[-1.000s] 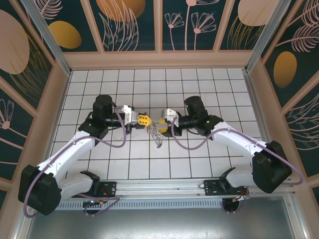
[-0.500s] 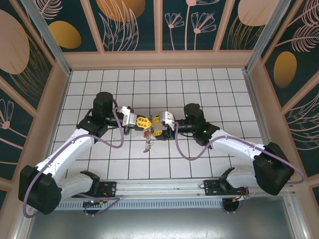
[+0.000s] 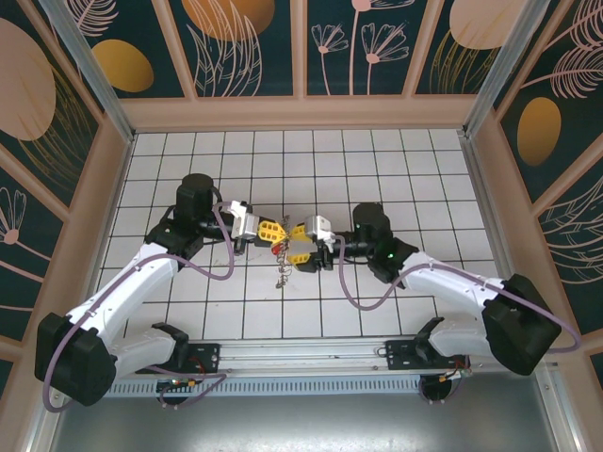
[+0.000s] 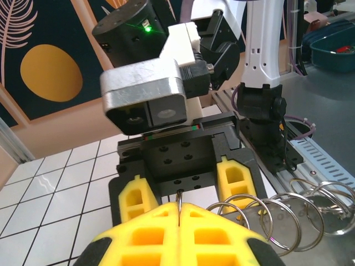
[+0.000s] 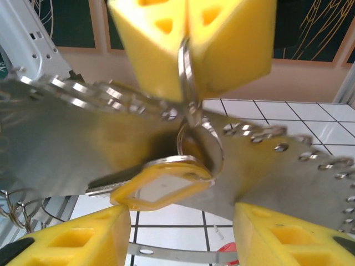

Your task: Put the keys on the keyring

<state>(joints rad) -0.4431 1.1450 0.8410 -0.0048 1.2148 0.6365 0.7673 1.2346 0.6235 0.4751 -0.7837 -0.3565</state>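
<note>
Top view: above a white tiled surface (image 3: 424, 169), the left pincer (image 3: 273, 229) and the right pincer (image 3: 301, 247) meet tip to tip near the middle. A thin silvery wire keyring (image 3: 281, 271) hangs between them, with a small red tag (image 3: 276, 250) near its top. Its dangling pieces trail down toward the tiles. We judge the main risk to be the loose bunch swinging or twisting if it is bumped, which would pull the ring out of line.

Left wrist view: the left pincer's yellow fingers are pressed together, pinching the ring's wire edge-on at their very tips. So slim a hold could let the wire slip or turn if nudged. The right pincer faces it with fingers spread and nothing held between them. Several small silvery loops (image 4: 272, 198) fan out to the right.

Right wrist view: the keyring hangs from the left pincer above, and the right pincer's yellow fingers (image 5: 61, 238) stand spread below. A yellow-rimmed tag (image 5: 161, 188) and blurred flat silvery pieces with notched edges (image 5: 72, 144) crowd the gap. Closing here could trap the tag or a wrong piece instead of the wire. We cannot tell which pieces are keys
</note>
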